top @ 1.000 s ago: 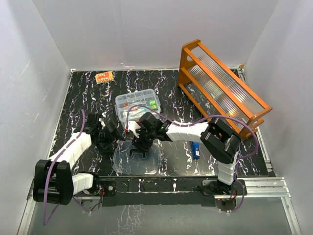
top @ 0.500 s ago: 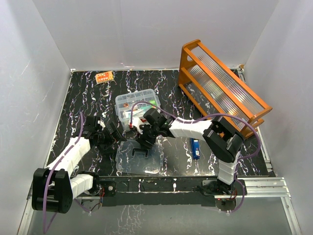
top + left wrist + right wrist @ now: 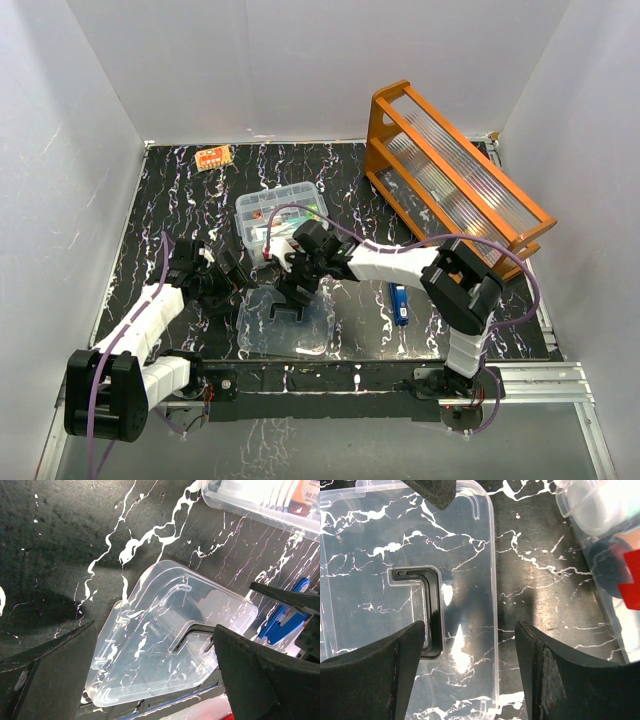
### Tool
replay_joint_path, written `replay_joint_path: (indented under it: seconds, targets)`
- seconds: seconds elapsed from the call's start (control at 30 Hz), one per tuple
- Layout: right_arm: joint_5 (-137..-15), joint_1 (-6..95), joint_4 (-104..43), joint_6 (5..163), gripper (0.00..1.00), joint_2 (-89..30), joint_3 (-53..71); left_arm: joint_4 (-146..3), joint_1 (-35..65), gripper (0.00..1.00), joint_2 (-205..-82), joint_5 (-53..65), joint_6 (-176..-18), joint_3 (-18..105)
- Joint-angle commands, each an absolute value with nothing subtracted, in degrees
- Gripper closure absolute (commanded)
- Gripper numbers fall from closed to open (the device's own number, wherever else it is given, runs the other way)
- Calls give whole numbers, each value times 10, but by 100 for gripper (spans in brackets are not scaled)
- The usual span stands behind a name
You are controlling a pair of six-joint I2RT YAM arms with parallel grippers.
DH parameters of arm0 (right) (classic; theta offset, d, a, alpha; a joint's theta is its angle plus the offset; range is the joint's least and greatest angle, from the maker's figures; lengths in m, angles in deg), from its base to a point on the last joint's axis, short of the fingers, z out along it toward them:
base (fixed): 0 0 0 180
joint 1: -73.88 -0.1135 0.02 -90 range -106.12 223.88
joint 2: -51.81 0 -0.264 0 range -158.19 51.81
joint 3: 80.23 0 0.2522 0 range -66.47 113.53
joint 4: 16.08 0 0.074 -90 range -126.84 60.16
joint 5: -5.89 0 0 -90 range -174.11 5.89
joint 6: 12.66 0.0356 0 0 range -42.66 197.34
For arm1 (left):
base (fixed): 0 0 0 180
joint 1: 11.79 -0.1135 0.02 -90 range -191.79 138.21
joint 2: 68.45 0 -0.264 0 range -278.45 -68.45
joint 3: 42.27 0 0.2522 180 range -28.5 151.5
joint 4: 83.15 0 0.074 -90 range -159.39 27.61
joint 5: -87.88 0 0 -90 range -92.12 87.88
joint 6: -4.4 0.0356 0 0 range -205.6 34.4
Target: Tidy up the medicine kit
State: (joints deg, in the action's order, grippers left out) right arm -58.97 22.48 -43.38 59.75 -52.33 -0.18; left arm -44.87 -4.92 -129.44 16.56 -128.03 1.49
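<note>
Medicine kit box (image 3: 283,212): you have it open mid-tabletop (image 3: 180,200), with items inside, just behind its lid.
Lid (image 3: 285,325): lies flat near the front edge, dark handle (image 3: 427,610) facing up.
Your left hand (image 3: 155,627): spread wide, holding nothing, at the lid's left side.
Your right hand (image 3: 470,625): spread wide, holding nothing, over the lid's edge nearest the box.
Blue item (image 3: 400,303): right of the lid, apart from it.
</note>
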Motion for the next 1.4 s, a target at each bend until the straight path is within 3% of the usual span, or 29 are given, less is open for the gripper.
replay_joint_path:
  seconds: [0.0,0.37,0.6,0.77,1.23,1.3,1.37]
  targets:
    - [-623,205,-436,601,29,-540,34,-436,-48,1,-1285,168,-1287,12]
    - [-634,200,-437,600,38,-574,36,-445,-48,1,-1293,181,-1292,4]
    - [-626,201,-457,592,73,-574,51,-453,-48,1,-1304,190,-1291,-3]
    - [-598,208,-462,595,84,-557,57,-457,-48,1,-1309,195,-1288,-5]
    - [-530,247,-464,614,91,-541,64,-443,-42,1,-1291,171,-1297,-4]
    - [-537,247,-459,616,88,-537,61,-435,-41,1,-1285,161,-1301,-2]
    - [-568,247,-447,638,80,-534,58,-428,-41,1,-1280,149,-1304,2]
